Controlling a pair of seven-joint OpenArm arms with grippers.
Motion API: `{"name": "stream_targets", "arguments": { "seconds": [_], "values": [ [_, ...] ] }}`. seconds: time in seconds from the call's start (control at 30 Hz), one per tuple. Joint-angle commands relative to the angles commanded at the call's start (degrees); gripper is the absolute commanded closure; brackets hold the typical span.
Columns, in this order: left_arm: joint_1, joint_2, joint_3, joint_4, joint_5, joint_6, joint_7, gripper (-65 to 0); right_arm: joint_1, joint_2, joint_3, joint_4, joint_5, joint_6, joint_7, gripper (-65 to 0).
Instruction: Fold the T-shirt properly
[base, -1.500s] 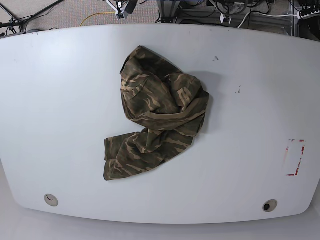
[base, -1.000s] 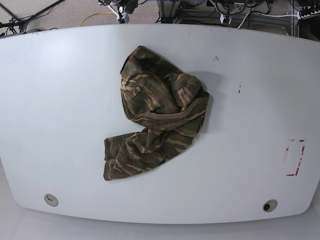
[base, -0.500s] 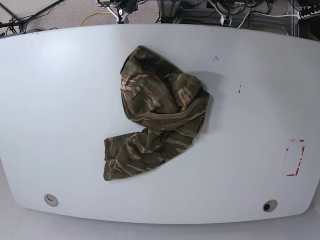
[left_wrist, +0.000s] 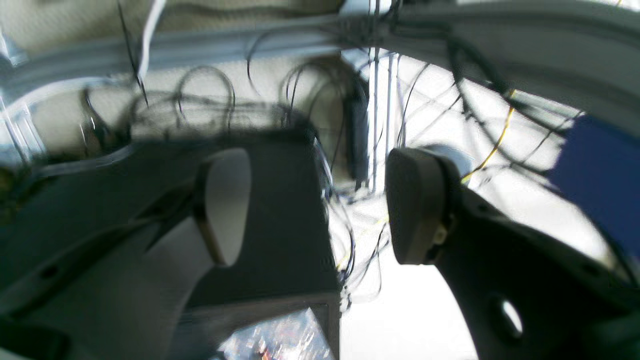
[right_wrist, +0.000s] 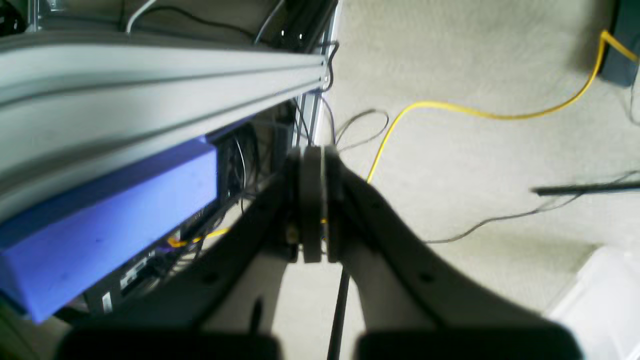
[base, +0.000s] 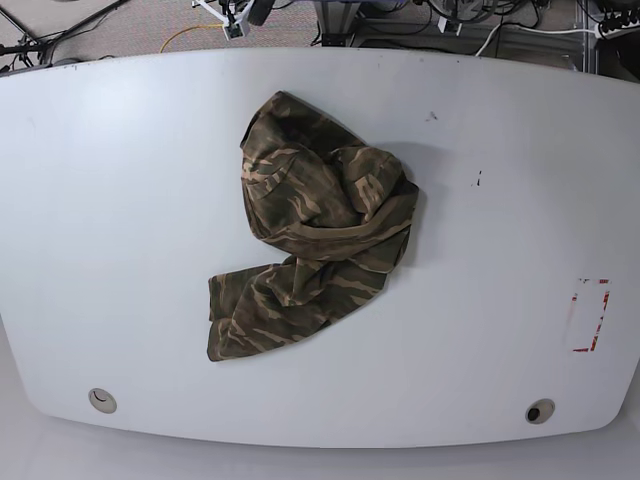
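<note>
Base view: the T-shirt (base: 308, 228) is lying crumpled in a heap near the middle of the white table (base: 120, 220), touched by neither arm.
T-shirt shape: a bunched upper mass is sitting toward the table's far edge; a flatter part is trailing toward the near edge, on the view's left side of the heap.
T-shirt band: a plain olive-brown band is curving across the middle of the heap.
Table marks: a red-outlined rectangle (base: 590, 315) is showing well apart from the T-shirt, by the table's right edge in this view.
Left gripper (left_wrist: 320, 205): fingers are standing wide apart, holding nothing; blurred cables are filling the background.
Right gripper (right_wrist: 312, 210): pads are pressing together, nothing between them; it is hanging over carpet, with a yellow cable (right_wrist: 480, 112) beyond.
</note>
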Motion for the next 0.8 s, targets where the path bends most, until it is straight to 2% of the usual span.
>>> {"name": "stream_targets", "arguments": {
  "seconds": [0.07,0.27,0.57,0.7,0.8],
  "values": [
    [2.9,-0.1,-0.3,3.7,0.0,0.0,0.0,-39.3,-1.9,0.0,-1.1,2.1,0.0,0.0,0.0,-0.2],
    [11.5,-0.1,-6.6,14.8,0.1,-0.3,0.0,-39.3,-9.8,-0.1,-5.0,11.1,0.1,-0.35,0.0,-0.2],
    [23.4,-0.1,-11.5,31.6,0.2,-0.3,0.1,-39.3,-19.3,-2.1,-5.5,24.6,0.2,-0.35,0.0,-0.2],
    [29.5,-0.1,-11.8,41.1,0.2,-0.3,0.1,-39.3,-23.5,-1.9,-5.3,31.6,4.7,-0.09,-1.8,-0.2],
    [33.9,-0.1,-12.9,47.8,0.2,-0.3,0.1,-39.3,-25.8,0.4,-5.4,37.0,10.1,-0.09,-5.8,-0.2]
  ]
}}
